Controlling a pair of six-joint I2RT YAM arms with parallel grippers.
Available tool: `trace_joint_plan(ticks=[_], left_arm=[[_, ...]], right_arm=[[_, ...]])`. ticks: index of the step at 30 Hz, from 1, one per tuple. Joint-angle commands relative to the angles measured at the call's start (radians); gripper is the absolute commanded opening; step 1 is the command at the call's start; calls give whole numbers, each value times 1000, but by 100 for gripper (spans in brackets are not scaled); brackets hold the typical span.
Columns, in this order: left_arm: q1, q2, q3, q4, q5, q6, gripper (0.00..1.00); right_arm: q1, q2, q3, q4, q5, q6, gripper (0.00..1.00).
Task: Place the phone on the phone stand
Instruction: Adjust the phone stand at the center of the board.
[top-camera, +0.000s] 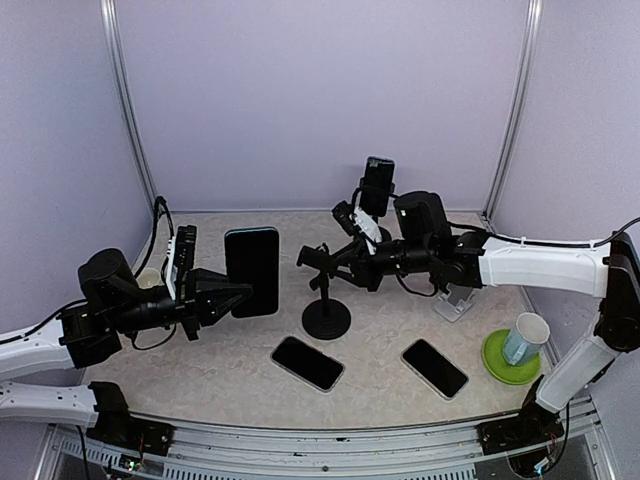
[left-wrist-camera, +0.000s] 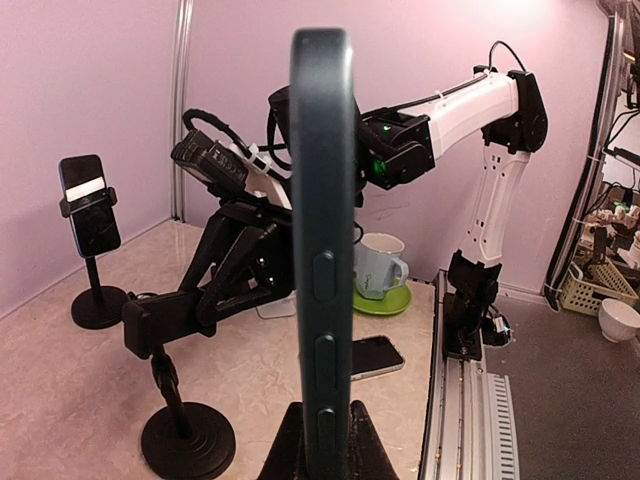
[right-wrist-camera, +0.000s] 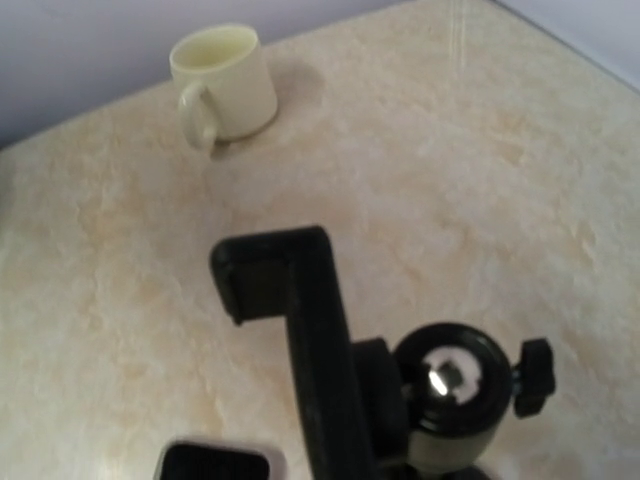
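Observation:
My left gripper (top-camera: 238, 296) is shut on the lower end of a dark phone (top-camera: 252, 270) and holds it upright, left of the black phone stand (top-camera: 326, 318). The left wrist view shows that phone (left-wrist-camera: 322, 200) edge-on between the fingers, side buttons toward the camera. From the right, my right gripper (top-camera: 340, 262) reaches in and is closed on the stand's clamp bar (left-wrist-camera: 170, 310). The empty clamp (right-wrist-camera: 300, 330) and its ball joint (right-wrist-camera: 450, 380) fill the right wrist view, where my own fingers do not show.
A second stand at the back holds a phone (top-camera: 377, 187). Two phones lie flat at the front (top-camera: 307, 362) (top-camera: 434, 367). A white stand (top-camera: 455, 300) and a cup on a green coaster (top-camera: 524, 340) are on the right. A cream mug (right-wrist-camera: 220, 85) sits far left.

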Motion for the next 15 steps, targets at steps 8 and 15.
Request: trace_joint_plan(ticks=[8, 15], left_arm=[[-1, -12, -3, 77, 13, -4, 0], [-4, -1, 2, 84, 15, -6, 0]], right_arm=[[-17, 48, 161, -450, 140, -119, 8], [22, 23, 198, -446, 274, -159, 56]])
